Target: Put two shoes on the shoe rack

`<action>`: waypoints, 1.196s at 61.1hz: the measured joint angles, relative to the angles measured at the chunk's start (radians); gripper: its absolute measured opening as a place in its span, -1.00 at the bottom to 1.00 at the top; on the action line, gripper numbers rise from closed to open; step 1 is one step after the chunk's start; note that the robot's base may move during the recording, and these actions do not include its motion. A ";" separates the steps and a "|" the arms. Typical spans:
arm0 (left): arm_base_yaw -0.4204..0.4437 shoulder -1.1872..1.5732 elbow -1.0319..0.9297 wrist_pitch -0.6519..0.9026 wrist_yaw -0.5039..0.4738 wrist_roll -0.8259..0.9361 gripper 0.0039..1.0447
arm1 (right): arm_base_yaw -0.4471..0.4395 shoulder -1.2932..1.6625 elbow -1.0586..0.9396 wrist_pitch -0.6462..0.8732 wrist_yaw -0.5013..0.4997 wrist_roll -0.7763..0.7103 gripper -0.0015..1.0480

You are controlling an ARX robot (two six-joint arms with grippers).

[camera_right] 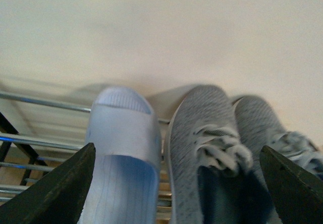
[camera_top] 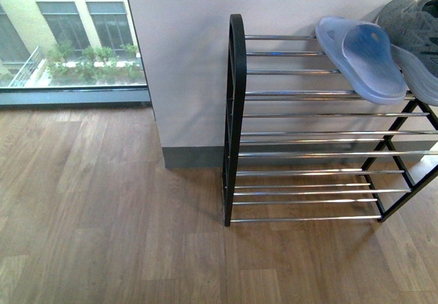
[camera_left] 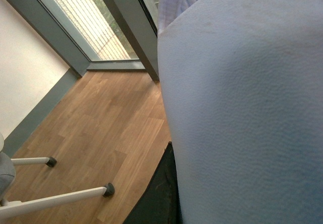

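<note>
sneakers cropped by frame edge, blurred closeup

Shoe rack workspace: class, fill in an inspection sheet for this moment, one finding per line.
Surface: wooden floor, bare.
Job's things: shoe rack; one pale-blue slide and two grey sneakers side by side on its top tier.
Clutter: nothing seen.
Grippers: right gripper open and empty, facing the shoes; the left gripper's state is hidden by a close pale-blue surface.
Cables: nothing seen.
Surroundings: wall, window, white chair legs.
</note>
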 joint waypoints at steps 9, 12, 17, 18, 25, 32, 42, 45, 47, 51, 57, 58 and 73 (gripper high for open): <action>0.000 0.000 0.000 0.000 0.000 0.000 -0.97 | -0.048 -0.154 -0.078 0.000 -0.056 -0.047 0.82; 0.000 0.000 0.000 0.000 0.000 0.000 -0.97 | -0.061 -0.190 -0.101 0.000 -0.062 -0.056 0.82; 0.000 0.000 0.000 0.000 0.000 0.000 -0.97 | -0.074 -0.219 -0.111 0.003 -0.067 -0.061 0.82; 0.000 0.000 0.000 0.000 0.000 0.000 -0.97 | -0.076 -0.220 -0.116 0.016 -0.080 -0.050 0.80; 0.000 0.000 0.000 0.000 0.000 0.000 -0.97 | -0.076 -0.251 -0.253 0.286 -0.246 0.083 0.52; 0.000 0.000 0.000 0.000 0.000 0.000 -0.97 | -0.044 -0.316 -0.444 0.464 -0.263 0.180 0.19; 0.000 0.000 0.000 0.000 0.000 0.000 -0.97 | -0.017 -0.436 -0.639 0.555 -0.236 0.229 -0.28; 0.000 0.000 0.000 0.000 0.000 0.000 -0.97 | -0.012 -0.467 -0.686 0.572 -0.227 0.237 -0.41; 0.000 0.000 0.000 0.000 0.000 0.000 -0.97 | -0.008 -0.487 -0.718 0.582 -0.221 0.240 -0.51; 0.000 0.000 0.000 0.000 0.000 0.000 -0.97 | -0.001 -0.519 -0.771 0.596 -0.212 0.243 -0.68; 0.000 0.000 0.000 0.000 0.000 0.000 -0.97 | 0.018 -0.583 -0.867 0.615 -0.202 0.246 -0.96; 0.000 0.000 0.000 0.000 0.000 0.000 -0.97 | 0.020 -0.588 -0.874 0.616 -0.200 0.246 -0.97; 0.000 0.000 0.000 0.000 0.000 0.000 -0.97 | 0.048 -0.731 -1.024 0.625 -0.169 0.248 -0.97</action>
